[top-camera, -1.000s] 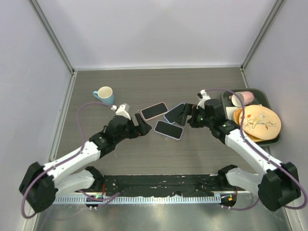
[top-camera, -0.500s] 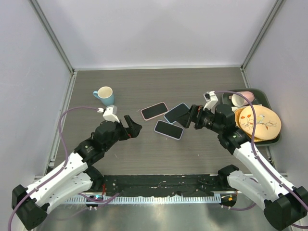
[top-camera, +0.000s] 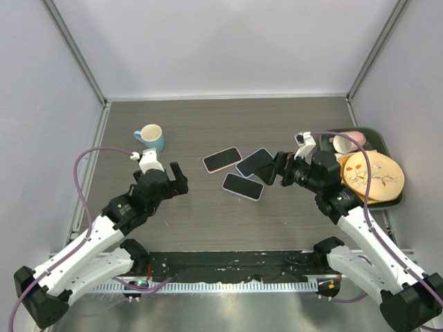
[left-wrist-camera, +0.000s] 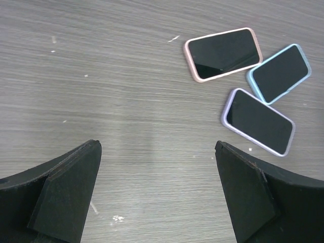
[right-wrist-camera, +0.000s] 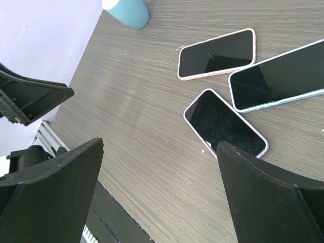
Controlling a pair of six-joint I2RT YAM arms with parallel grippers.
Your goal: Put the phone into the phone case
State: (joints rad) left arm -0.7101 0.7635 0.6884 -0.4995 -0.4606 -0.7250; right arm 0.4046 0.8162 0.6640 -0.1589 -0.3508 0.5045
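Three phones lie face up mid-table, each with a dark screen inside a coloured rim: a pink one [top-camera: 221, 158] [left-wrist-camera: 223, 53] [right-wrist-camera: 217, 53], a light blue one [top-camera: 254, 161] [left-wrist-camera: 280, 72] [right-wrist-camera: 281, 76] and a lilac one [top-camera: 243, 186] [left-wrist-camera: 258, 121] [right-wrist-camera: 225, 122]. I cannot tell a bare phone or an empty case apart among them. My left gripper [top-camera: 177, 181] [left-wrist-camera: 157, 192] is open and empty, left of the phones over bare table. My right gripper [top-camera: 275, 169] [right-wrist-camera: 162, 192] is open and empty, just right of the blue phone.
A light blue mug [top-camera: 150, 136] [right-wrist-camera: 126, 10] stands at the back left. A dark tray [top-camera: 385, 135] at the right edge holds a patterned plate [top-camera: 374, 176] and a pink cup [top-camera: 348, 142]. The left arm's gripper shows in the right wrist view [right-wrist-camera: 30, 96].
My left gripper has drawn back to the left, away from the pink phone. My right gripper has risen beside the blue phone. The phones have barely moved.
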